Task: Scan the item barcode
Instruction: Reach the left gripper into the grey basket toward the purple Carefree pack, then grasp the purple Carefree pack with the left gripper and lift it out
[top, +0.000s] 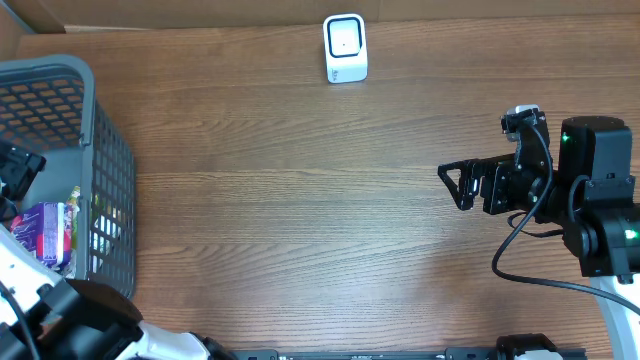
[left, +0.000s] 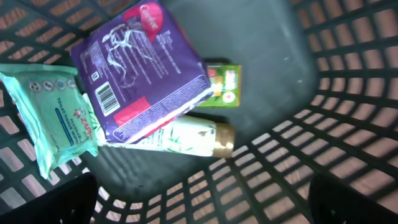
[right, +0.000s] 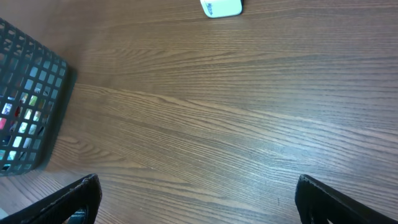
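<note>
One purple packet (left: 140, 68) lies ahead of the open left hand (left: 205, 202).

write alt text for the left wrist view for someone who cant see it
A purple packet with a barcode facing up lies in a grey lattice basket, overlapping a teal wipes pack on its left and a cream bottle with a gold cap below it, with a small green box to the right. The left gripper hangs above, jaws wide open.
</note>
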